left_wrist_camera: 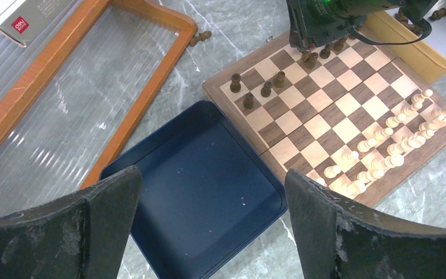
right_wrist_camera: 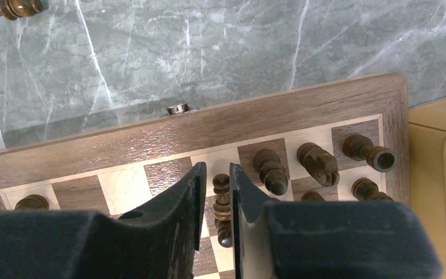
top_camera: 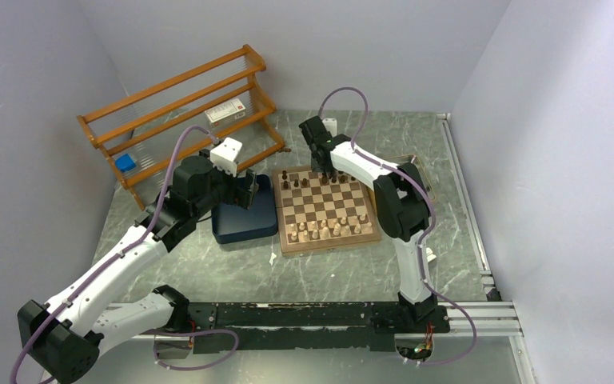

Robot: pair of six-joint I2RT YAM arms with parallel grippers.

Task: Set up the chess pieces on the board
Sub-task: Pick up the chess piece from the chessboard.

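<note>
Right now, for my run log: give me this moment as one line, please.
right gripper: straddling a dark piece on the board, grip unclear | left gripper: open above the blue tray

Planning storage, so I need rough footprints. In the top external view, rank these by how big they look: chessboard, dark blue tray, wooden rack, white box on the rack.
1. wooden rack
2. board
3. dark blue tray, partly covered but clearly smaller
4. white box, by far the smallest
</note>
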